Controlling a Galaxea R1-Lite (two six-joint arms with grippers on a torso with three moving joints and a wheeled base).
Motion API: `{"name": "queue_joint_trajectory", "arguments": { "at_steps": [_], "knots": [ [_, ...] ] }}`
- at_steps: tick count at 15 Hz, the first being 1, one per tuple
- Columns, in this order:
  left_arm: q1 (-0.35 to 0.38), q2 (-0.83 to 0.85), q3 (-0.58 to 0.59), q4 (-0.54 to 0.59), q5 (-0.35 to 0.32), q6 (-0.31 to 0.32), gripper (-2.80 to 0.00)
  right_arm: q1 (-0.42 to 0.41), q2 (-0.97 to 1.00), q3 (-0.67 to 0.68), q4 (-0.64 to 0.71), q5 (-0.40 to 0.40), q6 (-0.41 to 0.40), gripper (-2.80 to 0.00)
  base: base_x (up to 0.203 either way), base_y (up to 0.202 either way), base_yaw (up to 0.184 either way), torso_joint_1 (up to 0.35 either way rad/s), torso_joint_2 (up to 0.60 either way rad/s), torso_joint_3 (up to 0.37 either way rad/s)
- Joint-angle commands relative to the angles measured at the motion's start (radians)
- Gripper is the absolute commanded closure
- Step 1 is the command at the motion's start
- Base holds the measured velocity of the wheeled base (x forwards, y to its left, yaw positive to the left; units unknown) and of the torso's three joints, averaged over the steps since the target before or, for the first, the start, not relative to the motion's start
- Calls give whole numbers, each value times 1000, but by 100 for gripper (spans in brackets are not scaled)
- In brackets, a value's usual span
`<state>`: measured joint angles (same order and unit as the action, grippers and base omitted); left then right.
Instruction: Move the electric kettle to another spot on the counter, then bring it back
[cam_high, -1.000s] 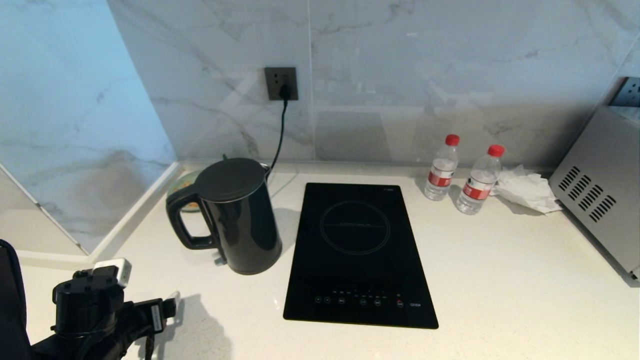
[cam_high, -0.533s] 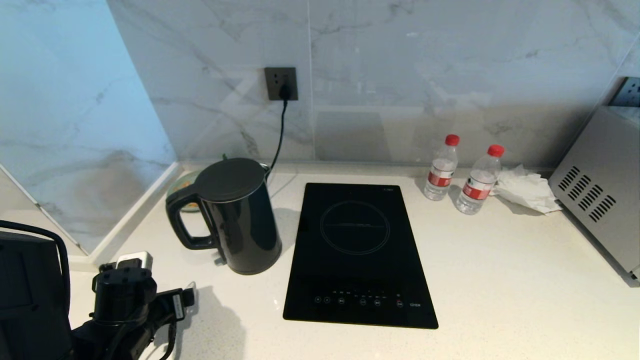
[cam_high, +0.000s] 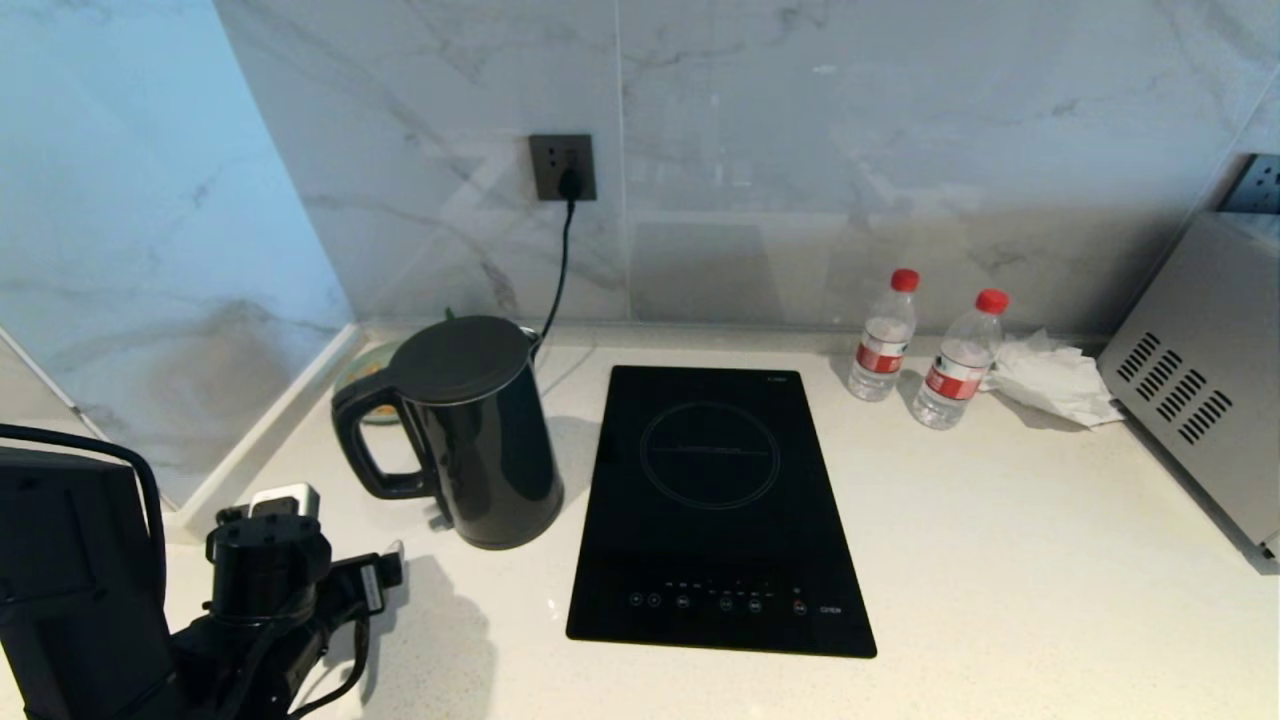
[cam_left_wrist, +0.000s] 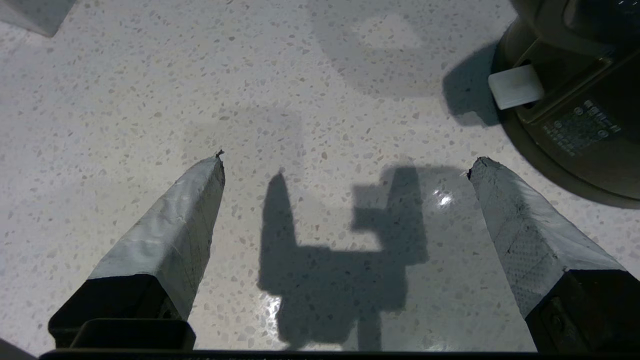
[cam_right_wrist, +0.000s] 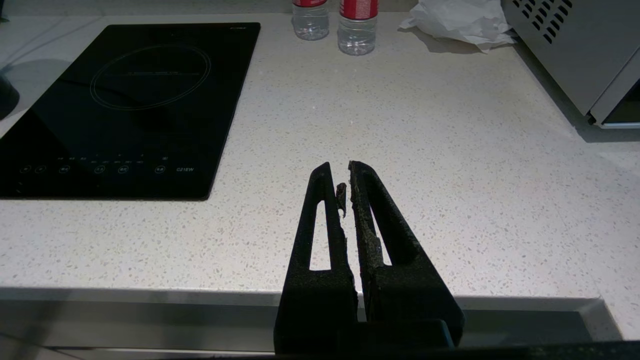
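**Kettle not yet grasped; both moves still ahead**

The left gripper (cam_left_wrist: 345, 165) has its jaws spread wide with nothing between them; in the left wrist view only bare speckled stone and the gripper's own shadow lie between the two grey-wrapped fingers (cam_left_wrist: 170, 225). It hangs low over the counter (cam_high: 1000, 560), near its front left part, with the kettle's foot and a small white tab at its base just off to one side of one finger. In the head view the left arm sits at the lower left of the scene, short of the kettle's loop handle (cam_high: 365, 445) and not touching it.

The electric kettle (cam_high: 480, 430) stands upright near the left back corner of the counter, lid closed, handle turned toward the left arm, just beside the black induction hob (cam_high: 715, 510). A black cord runs from behind it up to the wall socket (cam_high: 562, 167).

The right gripper (cam_right_wrist: 347, 180) is parked at the counter's front edge, jaws closed on nothing, facing the open stretch of stone to the right of the hob.

As I judge it, nothing of the task is done: the grasp on the handle, the lift, the carry to another spot, the set-down and the return trip all remain. Two water bottles (cam_high: 885, 335) and a crumpled tissue (cam_high: 1050, 378) stand near the back right.
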<state>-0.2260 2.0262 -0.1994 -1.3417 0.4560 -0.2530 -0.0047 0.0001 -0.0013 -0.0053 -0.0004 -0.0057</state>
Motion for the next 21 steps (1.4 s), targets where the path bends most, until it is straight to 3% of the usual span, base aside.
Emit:
{"name": "queue_joint_trajectory", "arguments": {
  "at_steps": [1,14,17,21],
  "knots": [
    [-4,9,-20,2,2,-2,-280,0,-1,0,-1,-1,0,0,0,0,0,0,0,0],
    [-42,39,-139,80,4,-2,-280,0,-1,1,-1,-1,0,0,0,0,0,0,0,0],
    [-40,86,-183,84,60,-2,-280,0,-1,0,-1,0,0,0,0,0,0,0,0,0],
    [-20,97,-201,83,64,-2,-280,0,-2,0,-1,0,0,0,0,0,0,0,0,0]
  ]
}}
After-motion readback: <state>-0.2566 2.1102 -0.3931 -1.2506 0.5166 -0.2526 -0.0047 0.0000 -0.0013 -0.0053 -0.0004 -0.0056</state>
